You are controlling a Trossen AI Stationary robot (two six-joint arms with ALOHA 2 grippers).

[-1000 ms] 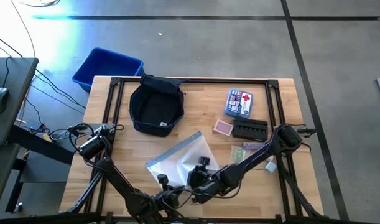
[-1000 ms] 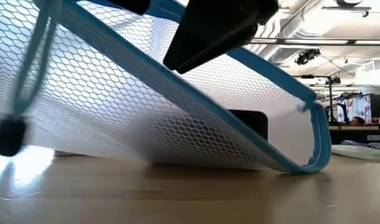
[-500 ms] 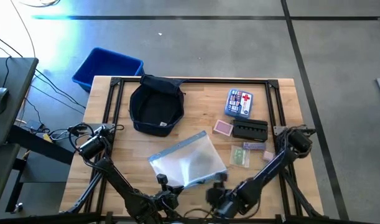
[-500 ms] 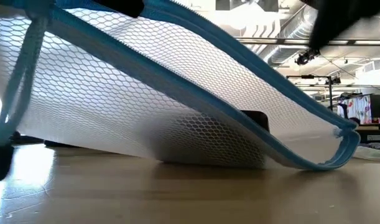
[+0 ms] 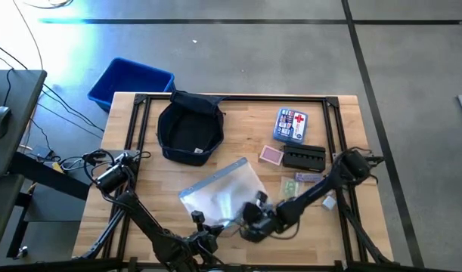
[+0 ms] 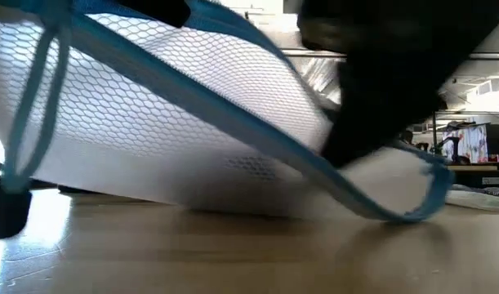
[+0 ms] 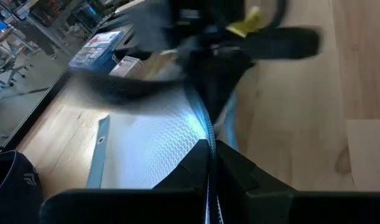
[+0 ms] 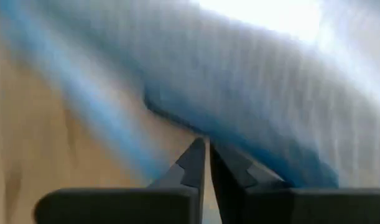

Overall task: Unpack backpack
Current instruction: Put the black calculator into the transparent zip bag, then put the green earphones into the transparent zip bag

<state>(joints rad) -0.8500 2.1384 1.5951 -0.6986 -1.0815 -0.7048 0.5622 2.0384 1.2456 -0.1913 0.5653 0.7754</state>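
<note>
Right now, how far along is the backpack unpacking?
Done: the backpack sits open and looks empty; a first-aid box, a pink pack, a black case and small items lie on the table.
In hand: both grippers are at the mesh zip pouch, the left gripper shut on its edge, the right gripper shut at its near corner.
Left: setting the pouch down.
</note>
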